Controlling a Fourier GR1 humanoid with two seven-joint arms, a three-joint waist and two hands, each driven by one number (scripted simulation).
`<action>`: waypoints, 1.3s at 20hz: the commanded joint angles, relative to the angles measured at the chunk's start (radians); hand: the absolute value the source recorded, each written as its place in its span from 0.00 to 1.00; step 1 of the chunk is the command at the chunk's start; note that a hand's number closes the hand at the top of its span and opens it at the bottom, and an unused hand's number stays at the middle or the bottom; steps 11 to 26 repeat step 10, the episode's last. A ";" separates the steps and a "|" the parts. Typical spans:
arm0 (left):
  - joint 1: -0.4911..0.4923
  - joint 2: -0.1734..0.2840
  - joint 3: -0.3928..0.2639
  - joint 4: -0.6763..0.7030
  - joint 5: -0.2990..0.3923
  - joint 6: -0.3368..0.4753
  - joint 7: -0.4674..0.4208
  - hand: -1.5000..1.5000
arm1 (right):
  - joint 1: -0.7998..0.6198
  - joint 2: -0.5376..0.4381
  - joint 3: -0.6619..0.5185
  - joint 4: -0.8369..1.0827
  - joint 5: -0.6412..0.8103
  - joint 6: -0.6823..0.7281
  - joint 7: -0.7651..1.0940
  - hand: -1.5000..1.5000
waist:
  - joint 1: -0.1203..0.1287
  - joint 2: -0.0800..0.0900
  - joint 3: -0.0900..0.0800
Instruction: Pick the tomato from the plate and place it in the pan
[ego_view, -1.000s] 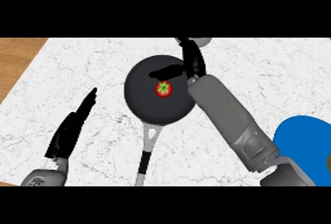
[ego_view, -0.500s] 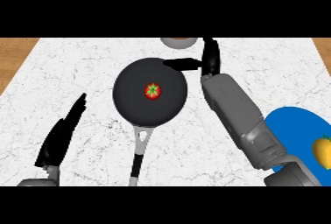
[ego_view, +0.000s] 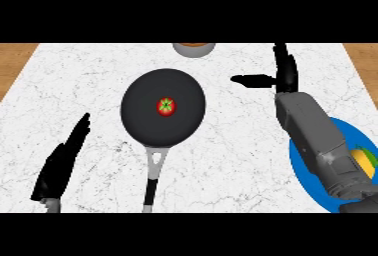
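A red tomato (ego_view: 167, 106) with a green top lies in the middle of the black pan (ego_view: 145, 122), whose grey handle points toward the counter's near edge. The blue plate (ego_view: 314, 177) lies at the right edge, partly hidden under my right forearm, with a yellow and green item (ego_view: 363, 161) on it. My right hand (ego_view: 283, 74) is open to the right of the pan, fingers straight and thumb pointing left, touching nothing. My left hand (ego_view: 65, 161) rests open at the lower left, apart from the pan.
A grey bowl (ego_view: 194, 48) with something orange-brown in it sits at the counter's far edge, just beyond the pan. Wooden floor shows past the marble counter at the upper left and upper right corners.
My right hand has drawn away from the pan to the right, leaving the tomato lying in it. The view has shifted, so the pan and plate show further left.
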 joint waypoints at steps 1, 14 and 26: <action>0.022 0.001 0.016 -0.025 -0.015 0.009 0.001 0.50 | 0.056 -0.049 -0.024 0.007 0.002 0.073 -0.066 0.00 | -0.013 -0.006 0.000; 0.056 -0.012 0.018 -0.013 -0.014 -0.015 -0.037 0.50 | 0.050 -0.212 -0.059 0.107 0.020 0.281 -0.120 0.00 | 0.004 0.002 0.001; 0.056 -0.012 0.018 -0.013 -0.014 -0.015 -0.037 0.50 | 0.050 -0.212 -0.059 0.107 0.020 0.281 -0.120 0.00 | 0.004 0.002 0.001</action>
